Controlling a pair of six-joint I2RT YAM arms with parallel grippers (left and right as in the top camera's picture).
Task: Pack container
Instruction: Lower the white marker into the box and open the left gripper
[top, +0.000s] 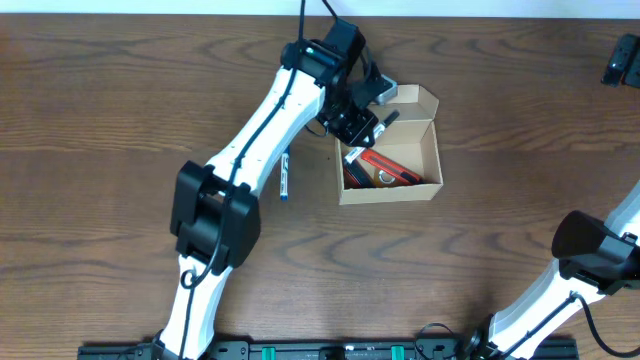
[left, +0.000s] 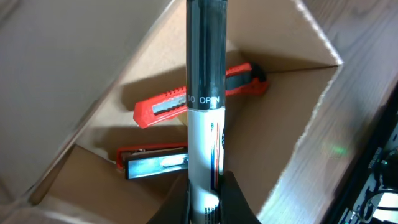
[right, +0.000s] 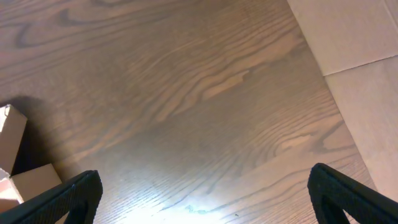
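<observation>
The tan cardboard container (top: 428, 158) sits open at the table's middle, its flap lid standing at the back. Inside lie a red box cutter (left: 163, 107) and a second red and black tool (left: 149, 160). My left gripper (top: 362, 128) hovers over the container's back left corner, shut on a white marker with a black cap (left: 205, 106) that points down into the box. My right gripper (right: 202, 193) is open and empty above bare table at the right; the container's corner (right: 12, 143) shows at the left edge of its view.
A blue and white pen (top: 285, 174) lies on the table just left of the container, beside my left arm. A black object (top: 622, 60) sits at the far right back edge.
</observation>
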